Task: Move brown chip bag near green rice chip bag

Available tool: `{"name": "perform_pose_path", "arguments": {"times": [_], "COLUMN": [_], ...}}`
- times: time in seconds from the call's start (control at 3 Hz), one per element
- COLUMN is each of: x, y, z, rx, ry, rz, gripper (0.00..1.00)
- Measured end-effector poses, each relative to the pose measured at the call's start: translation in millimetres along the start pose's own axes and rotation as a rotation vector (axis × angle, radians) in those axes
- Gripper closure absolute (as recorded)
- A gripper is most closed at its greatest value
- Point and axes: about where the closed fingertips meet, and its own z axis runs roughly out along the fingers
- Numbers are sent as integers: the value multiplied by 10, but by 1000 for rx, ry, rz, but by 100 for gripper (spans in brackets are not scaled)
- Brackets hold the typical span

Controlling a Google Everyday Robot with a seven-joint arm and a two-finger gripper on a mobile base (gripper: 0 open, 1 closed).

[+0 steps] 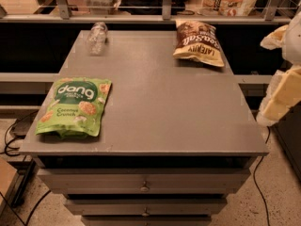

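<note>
- Desk (169, 112) with a flat grey top fills the middle of the view, with stacked drawers (143, 181) under its front edge.
- The brown bag (197, 42) lies flat at the far right corner. Its yellow band points toward the front edge, and its white lettering reads upside down from here.
- The green bag (75, 106) lies flat at the front left corner, close to the left edge. Its logo end points toward the far edge and its bottom end stops just short of the front edge.
- The two bags are well apart, on diagonally opposite corners, with bare grey top between them.
- A clear bottle (97, 37) lies on its side near the far left corner, apart from both bags.
- The gripper (282, 95) hangs off the desk, just beyond the right edge and about midway between the far and front corners. It is apart from the brown bag and partly cut off at the side of the view. It is spread.
- Cables (9, 138) lie on the floor beside the left edge.
</note>
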Motion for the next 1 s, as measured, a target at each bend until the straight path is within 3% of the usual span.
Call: {"name": "perform_pose_path", "arguments": {"times": [0.67, 1.0], "x": [-331, -385], "y": [-513, -939], "z": [-27, -4], "rx": [74, 95], "ry": [-222, -296], "rz": [18, 60], "gripper": [0, 0]}}
